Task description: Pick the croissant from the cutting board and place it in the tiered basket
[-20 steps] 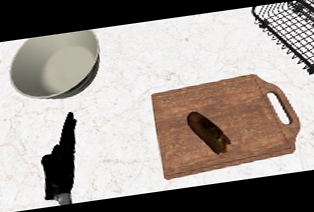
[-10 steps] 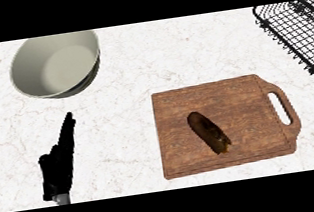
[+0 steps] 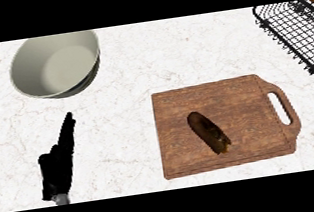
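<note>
A dark brown, long thing lies in the middle of the wooden cutting board (image 3: 252, 94), which has a handle on its right side. The black wire tiered basket (image 3: 300, 32) stands at the back right, cut off by the view's edge. My left hand (image 3: 59, 165) rests at the lower left with its fingers straight and pointing up, well away from the board. My right hand shows nowhere in the head view.
A large pale green bowl (image 3: 55, 64) stands at the back left of the white marble counter (image 3: 146, 64). The counter's left edge runs past the bowl, with a dark strip beyond it.
</note>
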